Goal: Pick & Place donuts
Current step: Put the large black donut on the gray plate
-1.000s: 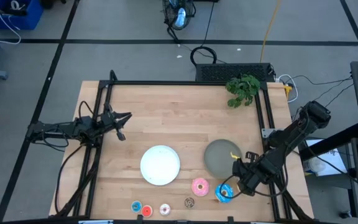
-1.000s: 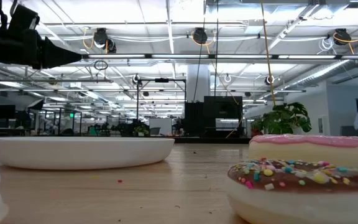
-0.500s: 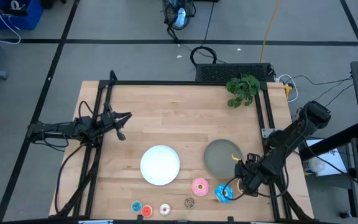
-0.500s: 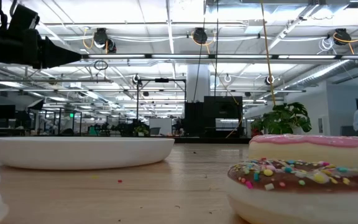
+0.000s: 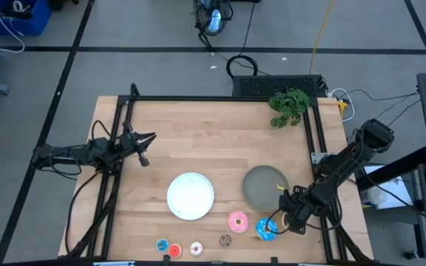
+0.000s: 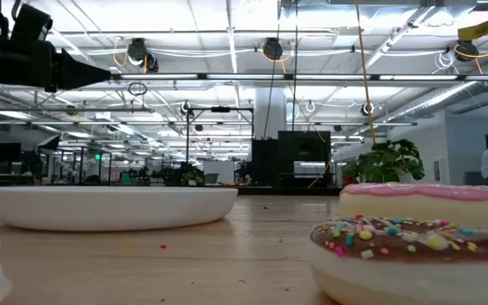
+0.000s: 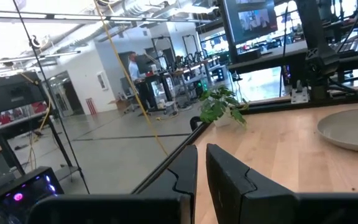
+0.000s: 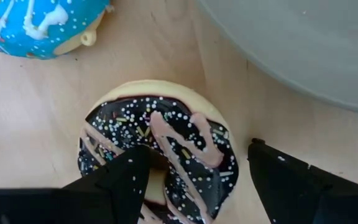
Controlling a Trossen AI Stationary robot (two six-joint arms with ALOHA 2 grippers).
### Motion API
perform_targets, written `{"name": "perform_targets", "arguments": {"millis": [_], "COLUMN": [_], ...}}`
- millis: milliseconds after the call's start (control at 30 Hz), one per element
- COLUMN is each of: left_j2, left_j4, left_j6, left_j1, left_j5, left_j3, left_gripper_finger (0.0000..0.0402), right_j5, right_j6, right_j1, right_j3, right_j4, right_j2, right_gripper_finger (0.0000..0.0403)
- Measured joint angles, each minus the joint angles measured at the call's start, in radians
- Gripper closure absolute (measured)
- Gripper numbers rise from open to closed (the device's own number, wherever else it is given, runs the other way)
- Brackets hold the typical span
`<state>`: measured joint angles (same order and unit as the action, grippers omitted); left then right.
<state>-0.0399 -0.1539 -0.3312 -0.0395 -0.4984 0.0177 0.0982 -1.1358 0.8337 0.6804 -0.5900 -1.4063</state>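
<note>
**Right pincer spreading open over the chocolate donut**

Compared with a second ago, the right pincer (image 8: 191, 180) is standing much wider: its two dark fingers (image 8: 114, 180) are now straddling the chocolate donut (image 8: 157, 152) without squeezing it, and the donut is lying flat on the surface (image 5: 198, 140). The arm itself is sitting slightly nearer the front edge. Nothing else is shifting.

The blue donut (image 8: 39, 25) is lying just beside the chocolate one, cut off at the frame edge, and the grey plate (image 5: 265, 186) is resting just beyond them. From above, the right pincer (image 5: 281, 219) is covering most of the chocolate donut. The pink donut (image 5: 237, 221) is lying left of the blue donut (image 5: 266, 230), and four mini donuts (image 5: 174, 249) are lining the near edge.

The left pincer (image 7: 201, 168) is hovering at the far left with its fingers almost touching, holding nothing.
</note>
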Motion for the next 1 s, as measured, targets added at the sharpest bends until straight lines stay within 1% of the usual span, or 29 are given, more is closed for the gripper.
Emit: {"name": "perform_targets", "arguments": {"millis": [133,233,333,467,567,633,700,867,1000], "left_j2": [0.000,0.000,0.000,0.000,0.000,0.000,0.000,0.000,0.000], "left_j4": [0.000,0.000,0.000,0.000,0.000,-0.002,-0.009,-0.025,-0.024], "left_j6": [0.003,0.004,0.004,0.006,0.015,0.023,0.024,0.027,0.039], "left_j1": [0.000,0.000,0.000,0.000,0.000,0.000,0.000,0.000,0.000], "left_j5": [0.000,0.000,0.000,0.000,0.000,0.000,0.000,0.000,0.000], "left_j3": [0.000,0.000,0.000,0.000,0.000,0.000,0.000,0.000,0.000], "left_gripper_finger": [0.0360,0.0360,0.0360,0.0360,0.0360,0.0360,0.0360,0.0360,0.0360], "right_j5": [0.007,0.011,0.035,0.061,0.083,0.086,0.107,0.106,0.104], "right_j6": [-0.024,-0.022,-0.010,-0.007,0.009,0.017,0.021,-0.008,-0.031], "right_j1": [0.000,0.000,-0.001,-0.001,-0.001,-0.001,0.000,-0.006,-0.020], "right_j3": [-0.026,-0.033,-0.034,-0.034,-0.034,-0.038,-0.040,-0.038,-0.038], "right_j4": [0.002,0.006,0.017,0.029,0.035,0.037,0.027,-0.012,-0.059], "right_j2": [-0.001,-0.002,-0.002,-0.002,0.013,0.040,0.074,0.181,0.256], "right_gripper_finger": [0.0155,0.0178,0.0223,0.0302,0.0358,0.0385,0.0391,0.0371,0.0381]}}
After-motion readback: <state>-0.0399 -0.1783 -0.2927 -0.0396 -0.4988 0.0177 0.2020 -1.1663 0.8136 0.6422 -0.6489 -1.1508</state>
